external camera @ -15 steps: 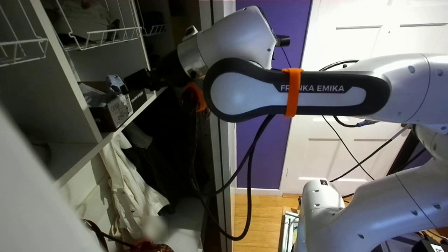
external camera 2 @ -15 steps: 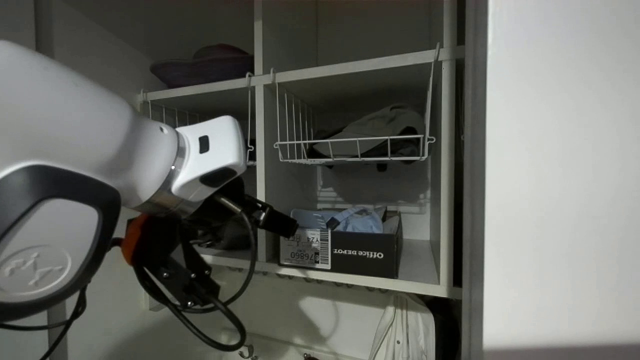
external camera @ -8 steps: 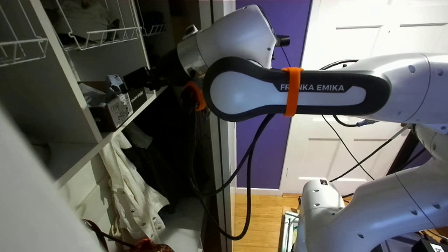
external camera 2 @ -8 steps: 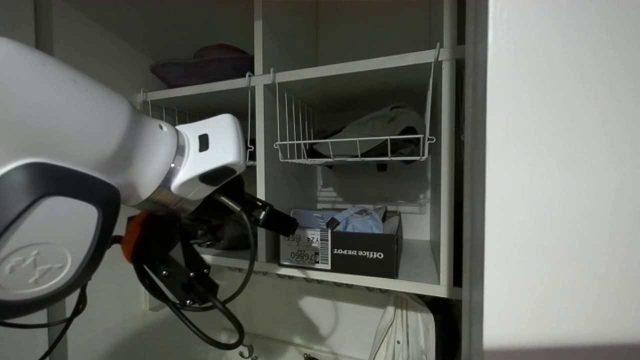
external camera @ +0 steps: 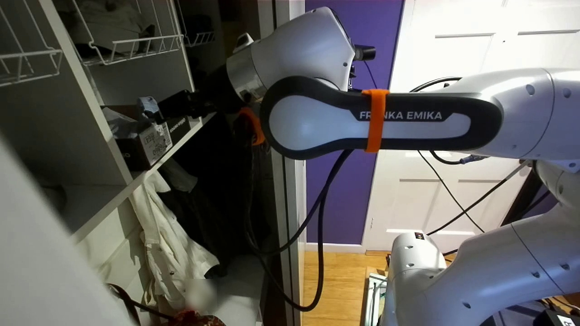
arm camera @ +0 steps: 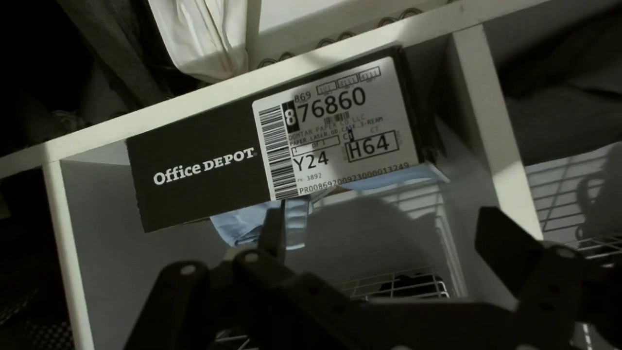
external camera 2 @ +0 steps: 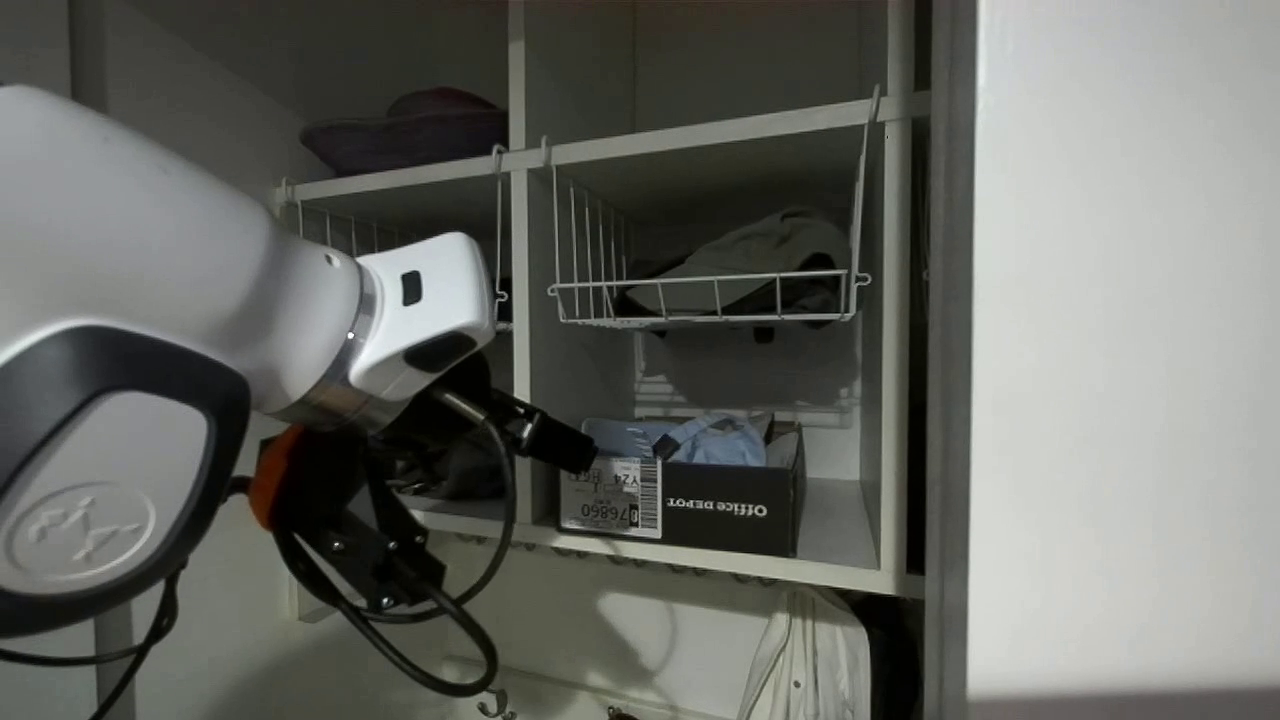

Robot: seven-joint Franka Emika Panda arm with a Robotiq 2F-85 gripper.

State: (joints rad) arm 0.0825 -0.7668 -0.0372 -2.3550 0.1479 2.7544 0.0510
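- Firstly, arm (external camera 2: 160, 240), white, one: you had it entering from the left in an exterior view, its wrist close by the cubby divider (external camera 2: 520, 240); a sideways swing risked knocking the two together.
- Cable (external camera 2: 458, 689), black, looped: it hung beneath your wrist; a low sweep might have snagged it on the hook (external camera 2: 492, 703) there.
- Gripper (arm camera: 381, 224), one: you had its fingers (arm camera: 508, 248) spread wide, with nothing in their hold. In the wrist view one finger overlapped the light blue cloth (arm camera: 243, 223); contact could not be told.
- Light blue cloth, with strap (external camera 2: 692, 431): it lay in the carton (external camera 2: 735, 512), showing above the rim, near your fingertips. A shallow pinch would probably have let such soft stuff slip.
- Carton, black, open-topped, marked Office Depot, print inverted in an exterior view: it sat on the shelf (external camera 2: 838, 520). Pinching rim and fabric together could have dragged it over the ledge; a low push would likely have shoved it backward.
- Wire basket (external camera 2: 700, 318), white, with fabric inside: it hung above the carton; a steep lift might have struck it.
- White garment (external camera 2: 805, 660), one: it hung below the shelf, well apart from your fingers.
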